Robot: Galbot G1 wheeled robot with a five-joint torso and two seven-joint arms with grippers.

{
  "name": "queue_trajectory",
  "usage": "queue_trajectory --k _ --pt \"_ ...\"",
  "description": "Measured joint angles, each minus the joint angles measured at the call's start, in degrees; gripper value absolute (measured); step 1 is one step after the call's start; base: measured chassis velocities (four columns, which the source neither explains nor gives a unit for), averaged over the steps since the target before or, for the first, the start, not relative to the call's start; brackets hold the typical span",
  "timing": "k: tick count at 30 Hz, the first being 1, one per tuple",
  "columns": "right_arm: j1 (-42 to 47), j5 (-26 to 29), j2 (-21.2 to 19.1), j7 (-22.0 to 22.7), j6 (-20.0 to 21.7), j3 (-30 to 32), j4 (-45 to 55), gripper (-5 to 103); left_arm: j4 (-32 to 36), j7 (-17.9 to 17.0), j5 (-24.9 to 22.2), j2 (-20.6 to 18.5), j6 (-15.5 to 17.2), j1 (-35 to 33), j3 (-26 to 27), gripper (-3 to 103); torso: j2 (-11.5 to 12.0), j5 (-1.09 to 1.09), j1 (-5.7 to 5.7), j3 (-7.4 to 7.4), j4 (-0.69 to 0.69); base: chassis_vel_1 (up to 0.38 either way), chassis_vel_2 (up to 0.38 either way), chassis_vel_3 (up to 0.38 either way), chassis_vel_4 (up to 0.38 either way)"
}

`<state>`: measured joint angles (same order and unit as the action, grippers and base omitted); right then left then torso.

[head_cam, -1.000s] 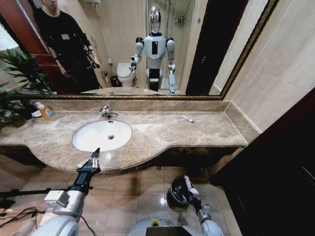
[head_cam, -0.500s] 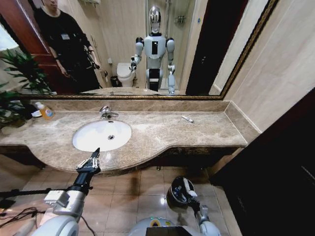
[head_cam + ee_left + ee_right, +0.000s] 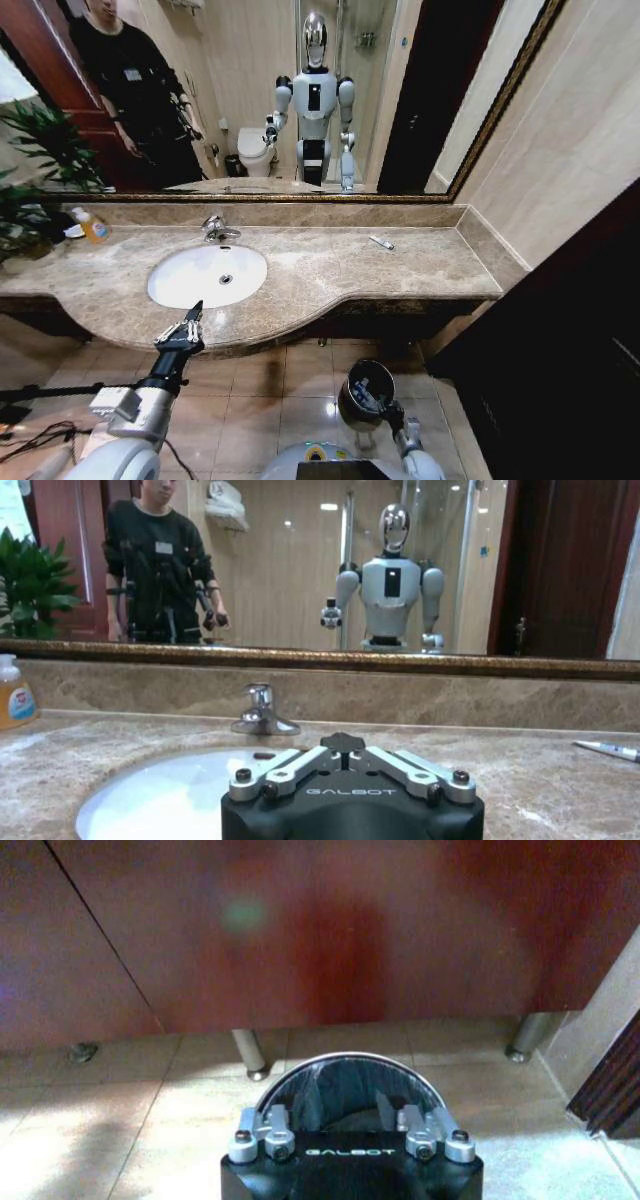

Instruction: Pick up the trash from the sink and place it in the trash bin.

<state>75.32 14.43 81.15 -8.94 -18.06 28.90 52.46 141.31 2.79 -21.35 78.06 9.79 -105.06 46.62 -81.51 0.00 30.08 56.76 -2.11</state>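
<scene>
Your right gripper (image 3: 385, 408) hangs at the trash bin (image 3: 366, 378) on the floor, fingers apart. Left gripper (image 3: 188, 322) waits, fingers together, before the sink (image 3: 207, 275). One tube (image 3: 381, 243) lies on the worktop (image 3: 310, 270).

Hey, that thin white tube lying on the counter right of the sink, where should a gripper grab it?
Pinch the tube at its middle, across its narrow width, from straight above. It lies flat and alone on the marble counter, slanted, so the jaws should probably turn square to its length.
</scene>
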Motion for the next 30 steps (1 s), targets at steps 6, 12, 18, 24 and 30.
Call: queue_trajectory --k 6,12,18,24,30 --pt "0.52 0.04 -0.1 0.25 0.0 0.02 0.85 78 0.0 0.0 0.0 0.0 0.0 0.0 0.0 0 0.0 0.0 0.0 0.0 0.0 0.0 0.0 0.0 0.0" --pt "1.55 0.12 -0.2 0.88 0.0 0.02 3.14 93 0.0 0.0 0.0 0.0 0.0 0.0 0.0 0 0.0 0.01 0.0 0.0 0.0 0.0 0.0 0.0 0.0" --pt "5.45 -0.88 -1.47 4.26 -1.05 0.71 14.31 100 0.0 0.0 0.0 0.0 0.0 0.0 0.0 0 0.0 0.01 0.0 0.0 0.0 0.0 0.0 0.0 0.0" --pt "10.11 1.47 -3.9 6.47 0.29 1.1 25.61 100 0.0 0.0 0.0 0.0 0.0 0.0 0.0 0 0.0 0.0 0.0 0.0 0.0 0.0 0.0 0.0 0.0" --pt "17.6 4.7 -6.01 7.99 2.61 2.34 42.09 100 0.0 0.0 0.0 0.0 0.0 0.0 0.0 0 0.0 0.0 0.0 0.0 0.0 0.0 0.0 0.0 0.0"
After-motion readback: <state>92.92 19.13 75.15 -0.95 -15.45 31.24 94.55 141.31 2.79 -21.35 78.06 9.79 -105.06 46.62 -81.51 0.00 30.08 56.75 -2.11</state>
